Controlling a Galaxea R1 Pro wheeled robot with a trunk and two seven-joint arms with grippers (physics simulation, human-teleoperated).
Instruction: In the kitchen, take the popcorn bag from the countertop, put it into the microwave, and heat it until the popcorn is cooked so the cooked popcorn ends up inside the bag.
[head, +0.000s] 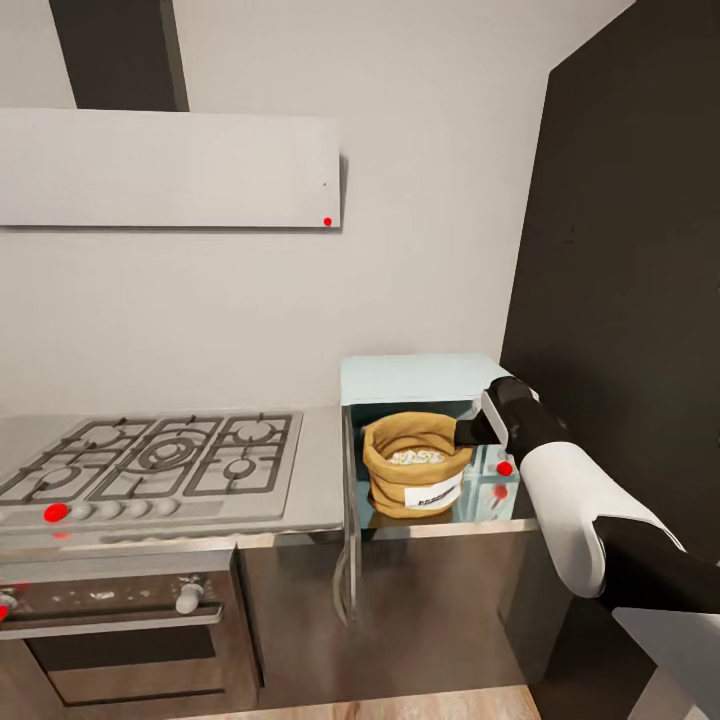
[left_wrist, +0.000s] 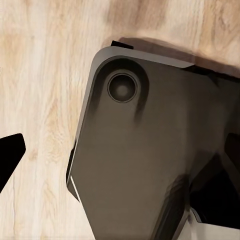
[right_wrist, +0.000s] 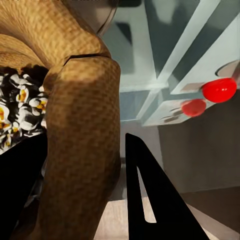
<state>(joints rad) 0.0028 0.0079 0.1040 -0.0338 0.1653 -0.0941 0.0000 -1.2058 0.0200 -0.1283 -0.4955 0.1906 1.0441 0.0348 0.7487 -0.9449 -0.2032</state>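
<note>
Popcorn (head: 417, 457) fills the bag (head: 415, 478) inside the open microwave (head: 420, 378); our right gripper (right_wrist: 85, 200) straddles the bag's rim, apparently pinching it. Left gripper's fingers are wide apart.

1. My right arm (head: 575, 510) reaches forward from the lower right, white forearm, black wrist.
2. Right gripper (right_wrist: 82, 200) straddles the popcorn bag (right_wrist: 80, 150) rim, one dark finger either side, closed on it.
3. Left gripper: two dark fingertips (left_wrist: 9, 155) visible, wide apart.
</note>
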